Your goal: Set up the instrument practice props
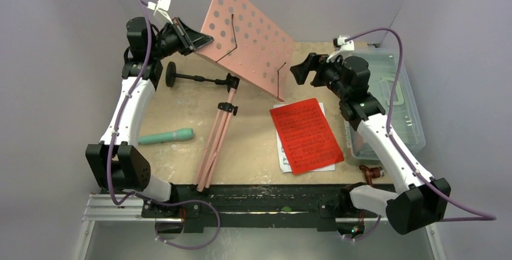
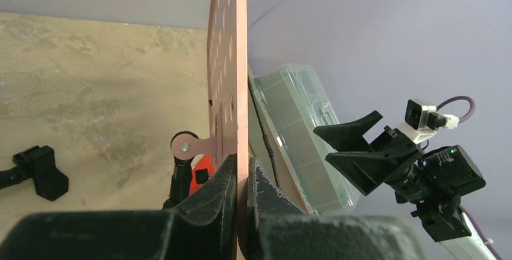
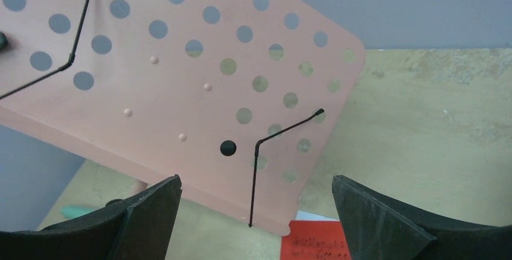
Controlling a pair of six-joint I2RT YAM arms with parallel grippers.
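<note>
step: by the look of it, raising the plate (image 1: 247,37) of the pink music stand while its folded legs (image 1: 216,142) lie on the table (image 1: 181,103).
left gripper (image 2: 243,195): clenched on the plate's left edge. The metal is thin, so hold it square and avoid twisting.
right gripper (image 3: 255,183): released, jaws wide, facing the plate's lower right corner without touching. It should take bare rim, clear of the wire page-holder (image 3: 272,151).
risk: the legs are unspread, so the stand probably topples if let go.
teal tube (image 1: 166,136): nearer than the plate, to its left; smooth and round, likely to roll.
sheet pages (image 1: 305,134): nearer than the plate, below its right corner; red over white, flat, flimsy.
legs: pink tubes bundled, running from the near table edge up to the plate.
black stand (image 1: 193,79): under the plate's left edge, on its side; round base, thin rod.
plate: rigid pink sheet, round holes, rounded corners.
clear box (image 1: 401,91): right of the plate; ribbed plastic, lidded.
</note>
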